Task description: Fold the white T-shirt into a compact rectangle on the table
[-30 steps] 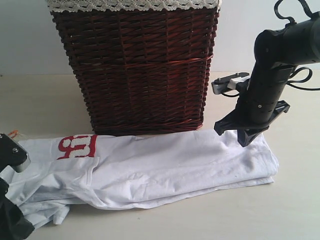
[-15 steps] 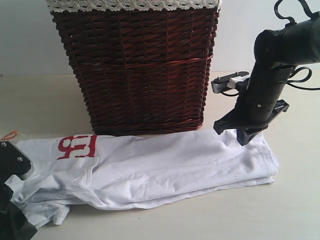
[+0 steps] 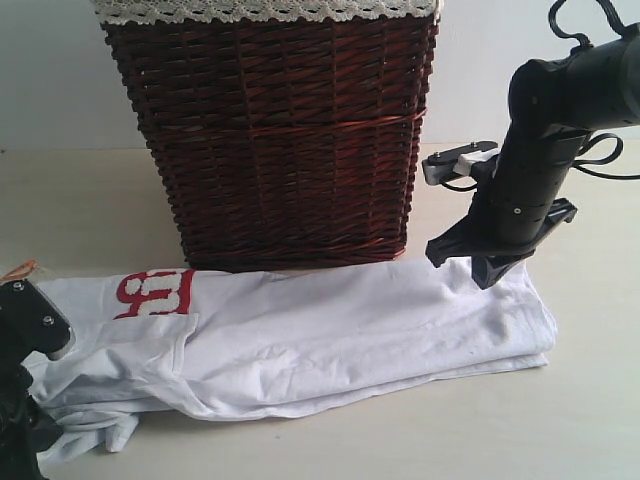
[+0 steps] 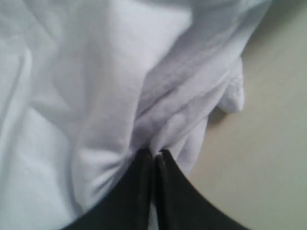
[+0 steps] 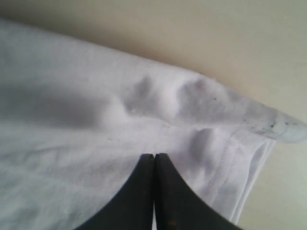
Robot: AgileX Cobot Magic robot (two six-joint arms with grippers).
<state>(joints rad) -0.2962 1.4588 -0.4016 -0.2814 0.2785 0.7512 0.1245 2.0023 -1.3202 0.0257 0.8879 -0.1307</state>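
The white T-shirt lies as a long folded strip on the table in front of the basket, its red letter patch and small orange tag toward the left end. My left gripper is at that left end, shut on a bunched fold of the white T-shirt. At the far right corner of the shirt, my right gripper is shut on a thin pinch of the cloth. It points down at the white T-shirt near the hem.
A tall brown wicker basket with a white lace liner stands directly behind the shirt. Bare tabletop runs in front of the shirt and to its right.
My left gripper has closed on the fabric at the shirt's left end, and the cloth there has bunched slightly. The right arm has barely moved.
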